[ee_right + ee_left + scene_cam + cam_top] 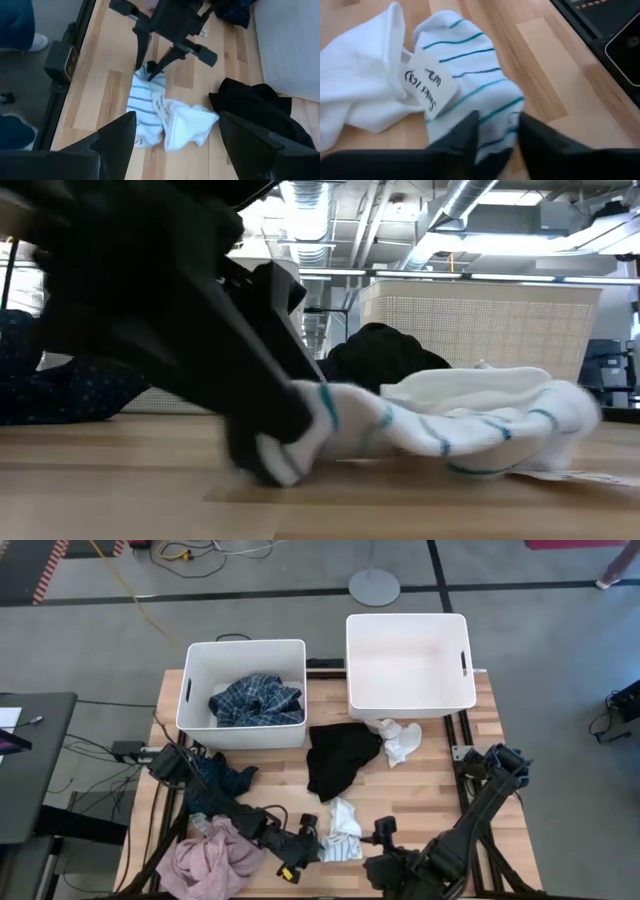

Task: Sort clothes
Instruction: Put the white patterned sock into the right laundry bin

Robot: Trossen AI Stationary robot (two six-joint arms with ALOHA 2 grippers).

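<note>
Risk lies in a thin pinch: the left gripper (495,135) has its jaws closing on one end of the striped sock (470,85), so it could slip free, or drag the white sock (365,85) tangled beside it; the right gripper (175,135) waits spread; the sock lies near the table's (480,790) near edge, its long axis running near-left to far-right.
</note>
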